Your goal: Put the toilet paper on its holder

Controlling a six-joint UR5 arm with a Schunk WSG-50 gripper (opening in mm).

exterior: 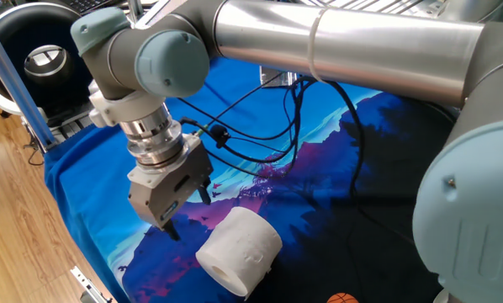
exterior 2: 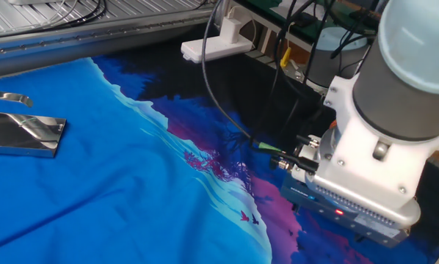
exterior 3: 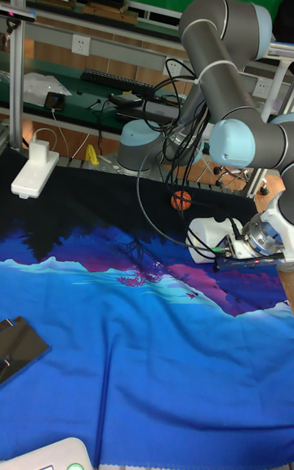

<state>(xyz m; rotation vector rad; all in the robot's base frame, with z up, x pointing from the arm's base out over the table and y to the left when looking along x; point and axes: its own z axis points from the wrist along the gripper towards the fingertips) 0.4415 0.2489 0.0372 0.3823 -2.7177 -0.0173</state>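
Note:
The toilet paper (exterior: pixel 239 250) is a plump white roll lying on its side on the blue cloth, hollow core facing the front edge; the tall fixed view shows it as a white shape (exterior 3: pixel 208 237) beside the wrist. My gripper (exterior: pixel 190 214) hangs just left of the roll, fingers pointing down, open, with nothing between them. The holder (exterior 2: pixel 25 136), a shiny silver stand with a flat base, sits far away on the other end of the cloth, and the tall fixed view shows its corner (exterior 3: pixel 18 346) at the left edge. In the other fixed view only the gripper body shows.
A large black ring-shaped device (exterior: pixel 33 50) stands beyond the cloth's corner. Black cables (exterior: pixel 251 126) trail over the cloth behind the gripper. A white power strip (exterior 2: pixel 216 45) lies at the table's back, and a small orange ball (exterior 3: pixel 181 200) lies near the roll.

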